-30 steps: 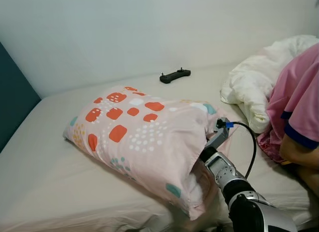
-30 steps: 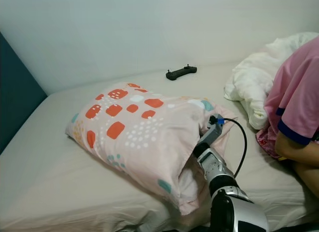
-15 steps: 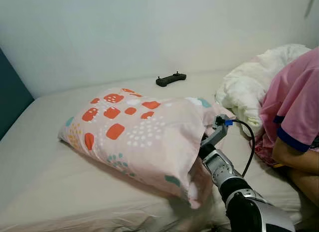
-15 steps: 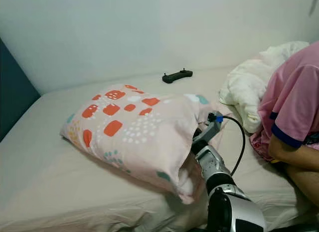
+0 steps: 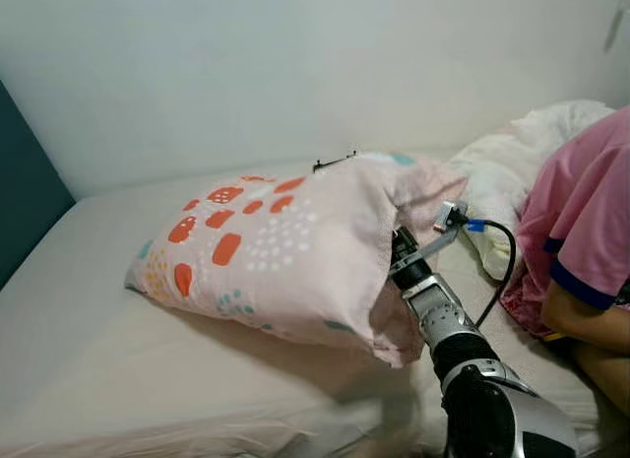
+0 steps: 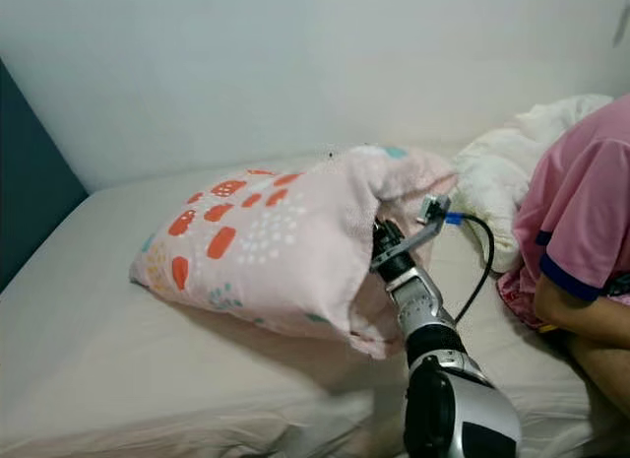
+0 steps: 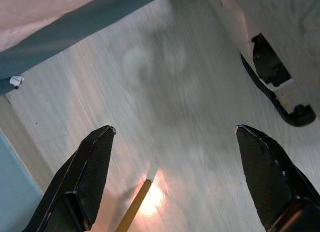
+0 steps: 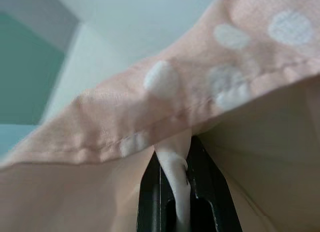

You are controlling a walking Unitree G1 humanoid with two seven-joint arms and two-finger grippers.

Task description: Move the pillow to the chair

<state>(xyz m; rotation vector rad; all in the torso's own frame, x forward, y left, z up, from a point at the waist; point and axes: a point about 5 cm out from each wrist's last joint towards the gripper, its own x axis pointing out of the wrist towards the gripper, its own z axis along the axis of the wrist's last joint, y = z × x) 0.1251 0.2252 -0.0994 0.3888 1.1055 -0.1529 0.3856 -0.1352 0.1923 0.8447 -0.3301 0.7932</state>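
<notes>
A: Where's the pillow (image 5: 285, 251)?
B: On the bed (image 5: 89, 359), its right end raised, left end resting on the mattress.
A: And the right gripper (image 8: 181, 184)?
B: At that raised right end, fingers pinched on the pillow's fabric.
A: The left gripper (image 7: 175, 177)?
B: Spread wide above the wooden floor (image 7: 165, 92).

The pillow (image 5: 285, 251) hides the right gripper's (image 8: 177, 184) fingers in both eye views, and covers most of a black game controller (image 5: 333, 162) on the bed (image 5: 89, 359) behind it. The person (image 5: 581, 231) at the right is cut off by the picture's edge.
</notes>
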